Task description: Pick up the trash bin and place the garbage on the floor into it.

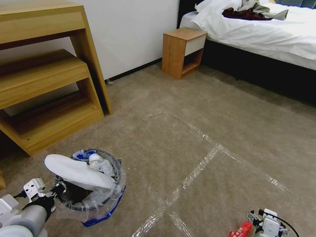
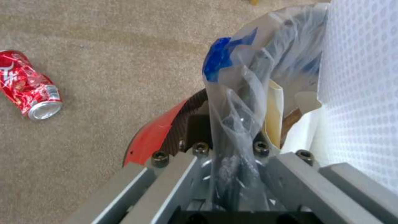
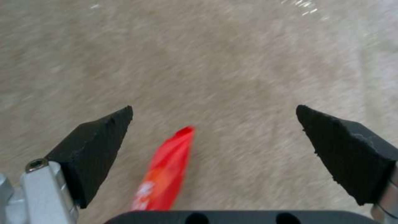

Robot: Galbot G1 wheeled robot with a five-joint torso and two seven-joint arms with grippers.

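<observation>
The trash bin, round, blue and red, with a crinkled clear bag, stands low at my left. My left gripper is shut on its near rim; the left wrist view shows the left gripper pinching bag and red rim. A white slipper lies across the bin's mouth, with tissue beside it. A crushed red can lies on the floor by the bin. My right gripper hangs open over the carpet, a red wrapper between its fingers, unpinched. The head view has the right gripper at the bottom right.
A wooden desk with shelves stands close behind the bin at the left. A wooden nightstand and a bed are at the back right. Shiny tape strips cross the open carpet between them.
</observation>
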